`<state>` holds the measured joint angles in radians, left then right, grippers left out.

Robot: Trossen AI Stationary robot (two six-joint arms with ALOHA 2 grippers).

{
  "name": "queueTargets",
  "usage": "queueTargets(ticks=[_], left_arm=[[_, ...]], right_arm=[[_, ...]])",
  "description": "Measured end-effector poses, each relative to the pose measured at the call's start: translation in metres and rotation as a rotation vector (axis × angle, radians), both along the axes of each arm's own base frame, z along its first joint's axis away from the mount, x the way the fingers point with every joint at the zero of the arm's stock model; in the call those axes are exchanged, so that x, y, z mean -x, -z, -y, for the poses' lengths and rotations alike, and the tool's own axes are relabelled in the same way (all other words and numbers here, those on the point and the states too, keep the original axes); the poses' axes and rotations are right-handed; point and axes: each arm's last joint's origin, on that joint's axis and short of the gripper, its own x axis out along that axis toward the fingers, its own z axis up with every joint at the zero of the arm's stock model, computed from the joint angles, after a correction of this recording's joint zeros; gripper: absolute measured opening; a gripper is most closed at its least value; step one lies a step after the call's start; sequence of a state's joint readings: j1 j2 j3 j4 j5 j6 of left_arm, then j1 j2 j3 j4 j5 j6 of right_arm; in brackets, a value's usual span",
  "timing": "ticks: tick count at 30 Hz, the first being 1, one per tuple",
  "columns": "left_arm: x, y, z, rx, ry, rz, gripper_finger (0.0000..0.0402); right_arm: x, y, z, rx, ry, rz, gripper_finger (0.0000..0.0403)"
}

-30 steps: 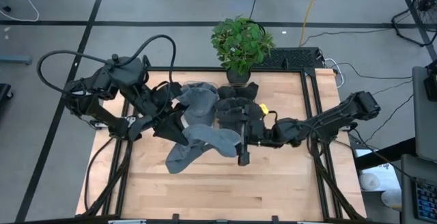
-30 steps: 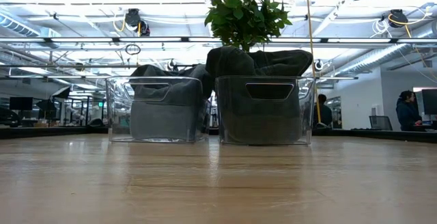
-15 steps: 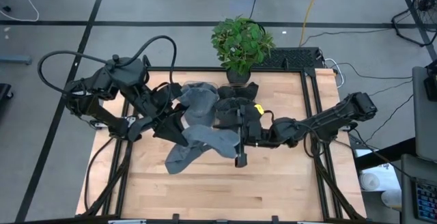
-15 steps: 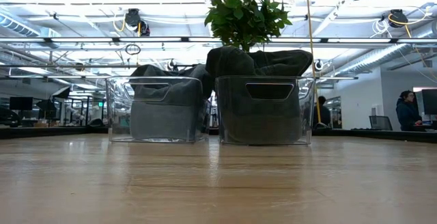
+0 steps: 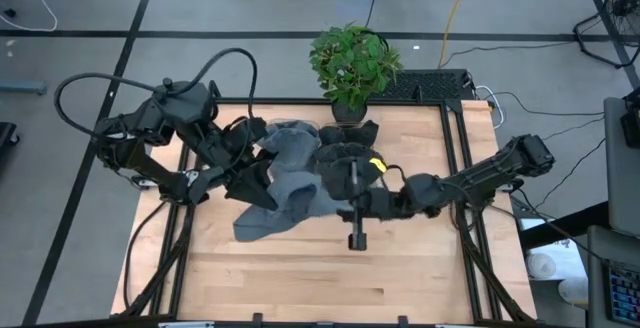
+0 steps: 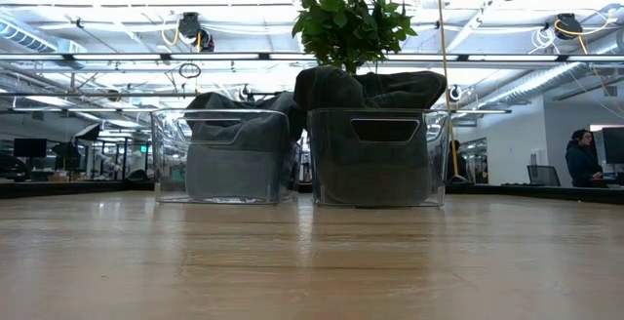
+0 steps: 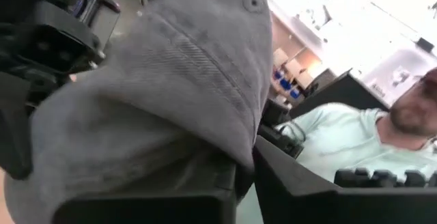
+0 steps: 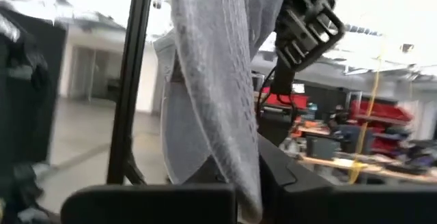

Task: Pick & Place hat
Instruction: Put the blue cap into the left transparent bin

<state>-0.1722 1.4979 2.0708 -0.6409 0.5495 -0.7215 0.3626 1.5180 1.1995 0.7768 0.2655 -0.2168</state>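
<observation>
1. The grey hat (image 5: pixel 285 193) hangs above the bench (image 5: pixel 400 278), held up between the two arms, near the bench's middle and a little toward nine o'clock.
2. The left pincer (image 5: pixel 262 180) is clamped on the hat's edge at about nine o'clock of the cloth; in the left wrist view the grey fabric (image 7: pixel 171 94) drapes right over its fingers.
3. The right pincer (image 5: pixel 345 203) is pinched together on the hat at about three o'clock of it; its wrist view shows knit cloth (image 8: pixel 212 101) caught between the dark fingers.
4. Two clear bins stand at the twelve o'clock side of the bench: the left bin (image 6: pixel 224 154) holds grey cloth, the right bin (image 6: pixel 378 156) holds darker cloth heaped above its rim.
5. A potted plant (image 5: pixel 352 63) stands just behind the bins at twelve o'clock.
6. Beyond the bench, a person (image 6: pixel 582 159) sits at a desk far off in the room; another person (image 7: pixel 355 142) in a pale shirt shows in the left wrist view.
</observation>
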Motion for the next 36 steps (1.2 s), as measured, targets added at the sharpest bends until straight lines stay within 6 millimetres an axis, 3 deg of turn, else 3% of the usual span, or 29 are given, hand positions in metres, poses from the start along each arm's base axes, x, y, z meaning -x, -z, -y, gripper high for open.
queueTargets(ticks=[4,10,16,19,22,25,36], left_arm=[[0.002,-0.006,-0.005,0.055,0.003,0.021,0.0091],[0.008,-0.018,-0.019,0.128,-0.036,0.067,0.017],[0.009,-0.025,-0.023,0.157,-0.043,0.125,0.0204],[0.009,-0.029,-0.023,0.17,-0.041,0.161,0.0204],[0.004,-0.03,-0.024,0.167,-0.076,0.199,0.0194],[-0.001,-0.027,-0.025,0.187,-0.15,0.171,0.018],[-0.013,-0.002,-0.035,0.378,-0.463,-0.174,0.013]], right_arm=[[0.02,-0.01,-0.012,0.107,0.115,-0.049,0.0003],[0.07,-0.038,-0.021,0.231,0.321,-0.125,0.0001],[0.114,-0.061,-0.02,0.403,0.517,-0.178,0.0001],[0.126,-0.066,-0.021,0.556,0.631,-0.251,0.0001],[0.131,-0.068,-0.023,0.738,0.76,-0.375,0.0001],[0.132,-0.066,-0.024,0.846,0.763,-0.414,0.0],[0.11,-0.034,-0.011,1.237,0.775,-0.637,0.0]])
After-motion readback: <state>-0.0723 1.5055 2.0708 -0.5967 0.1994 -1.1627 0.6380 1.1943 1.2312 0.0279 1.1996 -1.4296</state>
